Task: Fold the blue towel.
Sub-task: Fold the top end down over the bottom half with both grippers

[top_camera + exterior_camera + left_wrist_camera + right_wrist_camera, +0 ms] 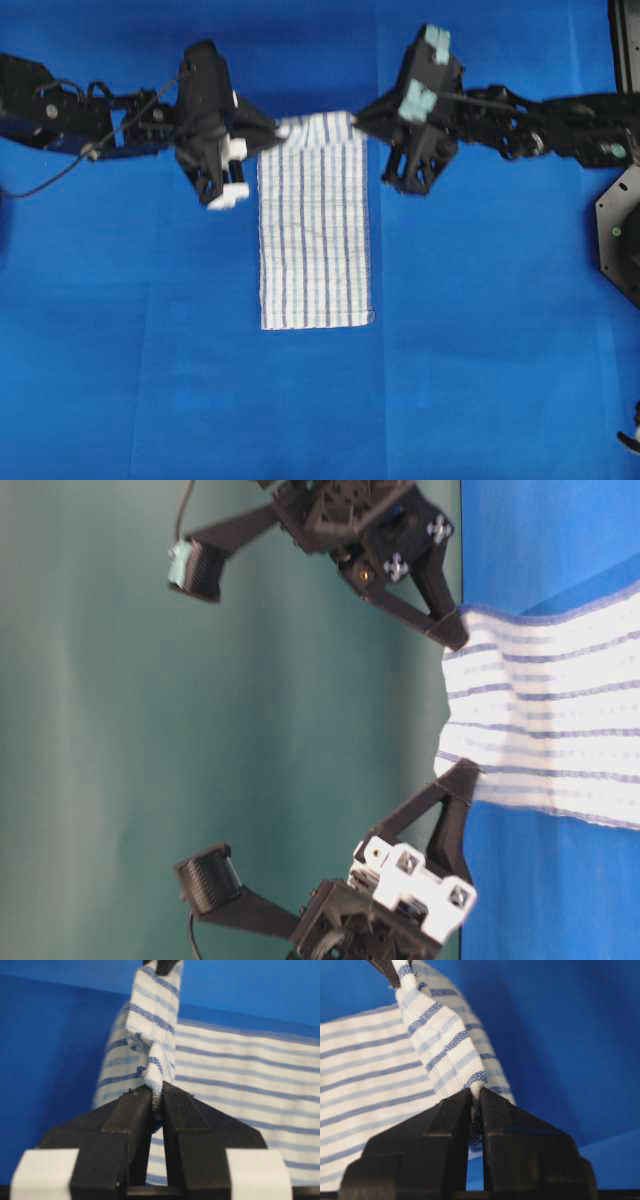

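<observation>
The blue towel (pixel 315 225), white with thin blue check stripes, lies as a long strip on the table, its far edge lifted. My left gripper (pixel 278 131) is shut on the far left corner, and the cloth bunches between its tips (pixel 157 1094). My right gripper (pixel 354 120) is shut on the far right corner (pixel 474 1091). The far edge is stretched between the two grippers. In the table-level view the towel (pixel 560 720) rises off the table where both grippers hold it.
A plain blue covering (pixel 480 350) spreads over the whole table. A black arm base (pixel 622 230) stands at the right edge. A dark cable (pixel 50 180) trails beside the left arm.
</observation>
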`<state>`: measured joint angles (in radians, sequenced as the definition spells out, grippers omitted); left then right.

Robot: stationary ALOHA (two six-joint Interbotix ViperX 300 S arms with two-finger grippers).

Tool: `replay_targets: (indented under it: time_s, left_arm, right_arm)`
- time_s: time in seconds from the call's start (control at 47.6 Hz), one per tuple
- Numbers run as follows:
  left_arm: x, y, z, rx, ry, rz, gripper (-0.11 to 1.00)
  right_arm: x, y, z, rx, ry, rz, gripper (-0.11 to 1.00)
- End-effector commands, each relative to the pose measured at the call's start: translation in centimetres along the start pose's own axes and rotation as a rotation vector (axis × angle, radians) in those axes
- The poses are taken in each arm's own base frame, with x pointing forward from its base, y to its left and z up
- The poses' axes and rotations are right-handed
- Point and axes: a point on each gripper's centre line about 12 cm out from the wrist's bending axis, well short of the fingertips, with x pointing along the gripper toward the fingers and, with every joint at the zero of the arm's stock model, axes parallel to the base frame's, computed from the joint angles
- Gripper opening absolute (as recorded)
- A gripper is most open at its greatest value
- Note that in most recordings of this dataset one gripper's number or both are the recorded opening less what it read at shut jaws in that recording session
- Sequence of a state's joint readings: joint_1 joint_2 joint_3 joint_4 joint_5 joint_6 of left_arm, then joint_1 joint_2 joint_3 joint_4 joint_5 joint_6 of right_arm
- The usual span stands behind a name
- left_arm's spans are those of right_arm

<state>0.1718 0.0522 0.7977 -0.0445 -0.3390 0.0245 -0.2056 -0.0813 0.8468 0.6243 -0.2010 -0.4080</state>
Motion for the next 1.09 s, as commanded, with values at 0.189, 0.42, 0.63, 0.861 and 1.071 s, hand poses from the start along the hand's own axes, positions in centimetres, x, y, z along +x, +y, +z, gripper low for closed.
replay_targets:
  time_s: [0.189, 0.42, 0.63, 0.861, 1.071]
  left_arm:
    - [-1.4, -6.9, 0.9, 0.002, -0.037, -0.166, 0.03]
    - [-2.1, -10.8, 0.3, 0.008, -0.028, -0.259, 0.03]
    - [-2.5, -12.8, -0.2, 0.019, -0.022, -0.306, 0.03]
    - [-1.8, -13.8, -1.5, 0.015, 0.016, -0.323, 0.03]
    - [-0.2, -14.4, -3.4, -0.016, 0.062, -0.321, 0.03]
  right_arm:
    - [-2.5, 5.0, -1.2, 0.030, -0.040, 0.101, 0.30]
    - [-3.4, 8.5, -2.6, 0.054, -0.047, 0.157, 0.30]
    - [-3.2, 10.7, -4.2, 0.080, -0.024, 0.164, 0.30]
    - [-2.4, 12.5, -5.7, 0.097, 0.009, 0.155, 0.30]
    - [-1.7, 13.2, -6.6, 0.091, 0.042, 0.155, 0.30]
